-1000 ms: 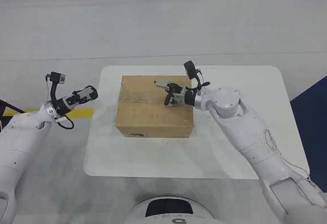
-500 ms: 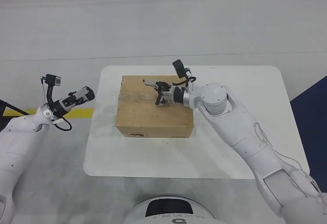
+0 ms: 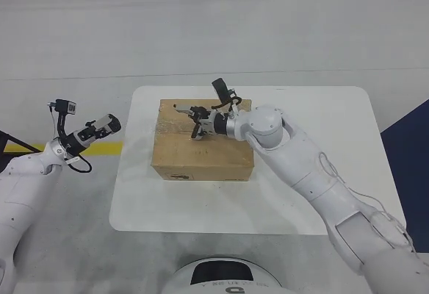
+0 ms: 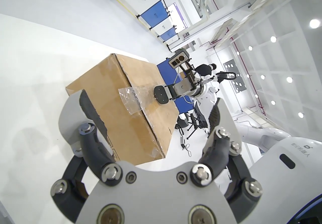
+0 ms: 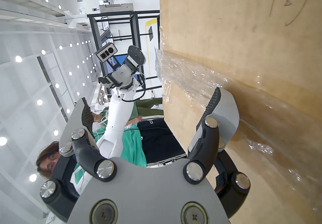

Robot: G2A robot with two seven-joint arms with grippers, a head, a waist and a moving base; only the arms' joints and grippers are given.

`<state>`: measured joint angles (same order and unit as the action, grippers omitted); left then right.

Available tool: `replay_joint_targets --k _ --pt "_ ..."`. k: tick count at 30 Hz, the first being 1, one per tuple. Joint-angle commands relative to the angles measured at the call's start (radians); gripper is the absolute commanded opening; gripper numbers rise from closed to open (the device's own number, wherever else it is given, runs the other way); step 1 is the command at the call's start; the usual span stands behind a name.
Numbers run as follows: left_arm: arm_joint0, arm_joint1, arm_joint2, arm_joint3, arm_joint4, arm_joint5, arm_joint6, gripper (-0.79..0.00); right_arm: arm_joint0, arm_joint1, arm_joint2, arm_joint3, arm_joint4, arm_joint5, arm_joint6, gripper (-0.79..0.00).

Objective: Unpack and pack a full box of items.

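Both pincers are spread apart: our right pincer [image 3: 188, 120] hangs over the top of the sealed box [image 3: 200, 158], close above the clear tape [image 5: 191, 76] along its middle seam, and our left pincer [image 3: 112, 122] sits well off the box's left side. We judge the tape should be caught at its loose end and peeled along the seam, without dragging the box across the desk [image 3: 310, 191].
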<state>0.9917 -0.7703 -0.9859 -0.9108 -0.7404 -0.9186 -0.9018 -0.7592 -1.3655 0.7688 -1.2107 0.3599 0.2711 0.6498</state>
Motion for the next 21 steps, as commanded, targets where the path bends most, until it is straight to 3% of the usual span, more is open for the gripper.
replay_joint_targets --k 1,14,21 --pt "0.004 0.002 -0.001 0.002 -0.003 -0.003 0.003 0.000 0.008 -0.010 -0.011 0.016 0.015 -0.010 -0.002 0.000" --pt "0.030 0.015 0.001 -0.013 -0.012 -0.015 0.015 0.000 0.056 -0.076 -0.062 0.112 0.102 -0.116 -0.021 0.000" --pt "0.039 0.021 0.002 -0.012 -0.014 -0.021 0.021 0.000 0.042 -0.064 -0.029 0.087 0.081 -0.157 0.044 0.000"
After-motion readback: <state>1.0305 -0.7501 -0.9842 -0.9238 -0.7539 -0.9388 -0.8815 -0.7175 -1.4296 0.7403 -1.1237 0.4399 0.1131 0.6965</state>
